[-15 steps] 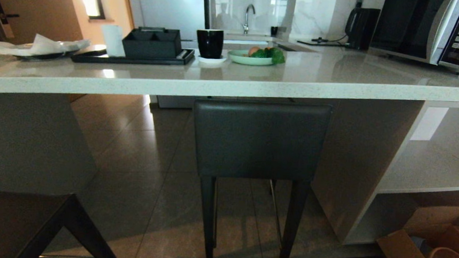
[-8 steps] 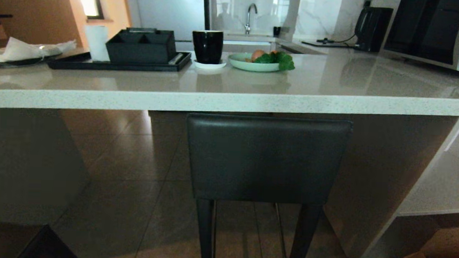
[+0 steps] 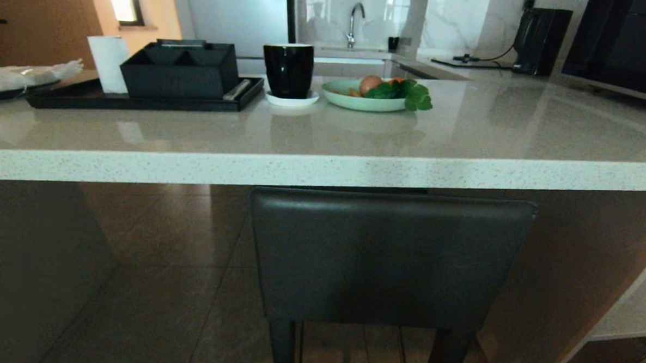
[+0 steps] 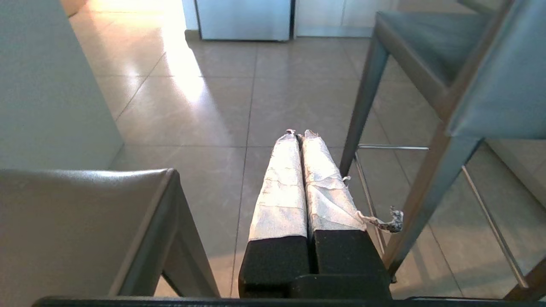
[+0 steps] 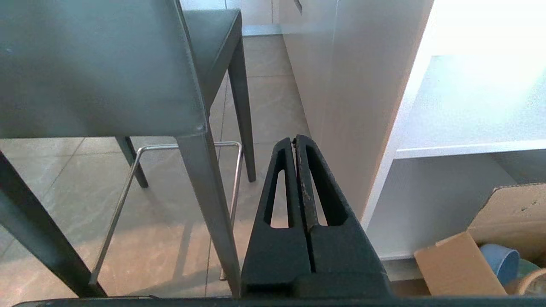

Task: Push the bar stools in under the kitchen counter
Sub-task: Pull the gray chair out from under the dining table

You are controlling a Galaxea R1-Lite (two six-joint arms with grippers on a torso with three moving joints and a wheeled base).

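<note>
- One bar stool [image 3: 390,258] stands straight ahead in the head view, its dark padded backrest just below the front edge of the worktop [image 3: 323,168], with its seat reaching in under the slab.
- The stool's slim dark legs run down to the tiled floor [image 3: 149,283], and a thin metal footrest bar [image 5: 187,146] joins them in the right wrist view.
- A second stool [image 4: 81,226] shows in the left wrist view, its padded seat close under the camera, on the far side of the left end effector from the first stool.
- The left end effector [image 4: 300,134] is closed, its two tape-wrapped fingers pressed together and holding nothing; it hangs low over the floor between the two stools.
- The right end effector [image 5: 294,143] is closed too, its black fingers touching at the tips and empty; it sits beside the stool's near leg, with the pale side panel [image 5: 349,98] of the worktop on its other side.
- Open shelves [image 5: 469,106] lie past that panel, and a cardboard box [image 5: 460,268] sits on the floor below them.
- On the worktop stand a black tray [image 3: 141,100] with a dark box, a black mug [image 3: 287,69] on a white saucer, and a pale green plate [image 3: 359,98] with food and leaves.
</note>
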